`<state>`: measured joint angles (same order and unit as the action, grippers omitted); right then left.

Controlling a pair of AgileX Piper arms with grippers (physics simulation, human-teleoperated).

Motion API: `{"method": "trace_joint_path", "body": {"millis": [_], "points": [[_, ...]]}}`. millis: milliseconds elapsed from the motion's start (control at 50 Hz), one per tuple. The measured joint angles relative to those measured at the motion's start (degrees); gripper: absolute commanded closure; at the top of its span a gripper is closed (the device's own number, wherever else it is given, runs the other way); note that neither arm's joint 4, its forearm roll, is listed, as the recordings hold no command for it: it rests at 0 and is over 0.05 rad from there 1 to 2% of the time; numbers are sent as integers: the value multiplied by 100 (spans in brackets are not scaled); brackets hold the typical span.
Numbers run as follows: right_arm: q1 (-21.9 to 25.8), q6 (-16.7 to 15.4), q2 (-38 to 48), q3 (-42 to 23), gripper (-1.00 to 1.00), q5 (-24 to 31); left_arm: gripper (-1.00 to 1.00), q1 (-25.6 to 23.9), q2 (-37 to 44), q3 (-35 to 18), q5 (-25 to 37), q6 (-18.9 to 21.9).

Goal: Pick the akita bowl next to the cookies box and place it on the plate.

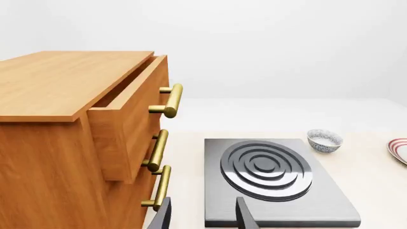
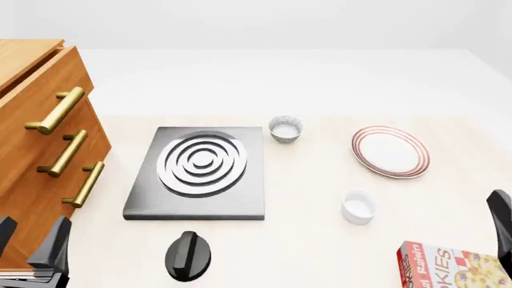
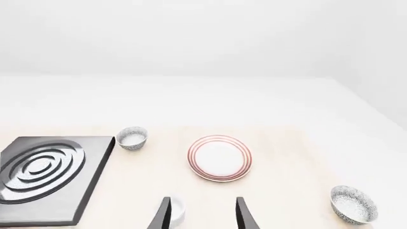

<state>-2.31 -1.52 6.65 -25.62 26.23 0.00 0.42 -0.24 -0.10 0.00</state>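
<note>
Two speckled bowls show. One akita bowl [image 3: 353, 204] stands alone to the right of the plate [image 3: 219, 158], on the side where the cookies box [image 2: 452, 267] lies; the front view cuts this bowl off. Its look-alike [image 2: 286, 129] sits by the stove's far right corner. The plate [image 2: 389, 151] is bare. My right gripper [image 3: 202, 217] is open and empty, short of the plate and left of the akita bowl. Only one of its fingers [image 2: 500, 223] shows in the front view. My left gripper [image 1: 203, 218] is open and empty near the cabinet.
A grey stove burner [image 2: 200, 169] lies mid-table with a black knob [image 2: 188, 255] in front of it. A wooden cabinet [image 2: 36, 150] with brass handles fills the left, its top drawer [image 1: 130, 112] pulled out. A plain white cup [image 2: 358, 206] stands just ahead of my right gripper.
</note>
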Motion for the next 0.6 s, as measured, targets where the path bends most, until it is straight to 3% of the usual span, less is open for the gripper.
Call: {"method": "trace_joint_path", "body": {"millis": [280,600], "points": [[-544,-331,916,-1241,-100,1145,-100,0,0,0,0,0],[-1250,-550,1971,-2072,-100,1711,-100,0,0,0,0,0]]}}
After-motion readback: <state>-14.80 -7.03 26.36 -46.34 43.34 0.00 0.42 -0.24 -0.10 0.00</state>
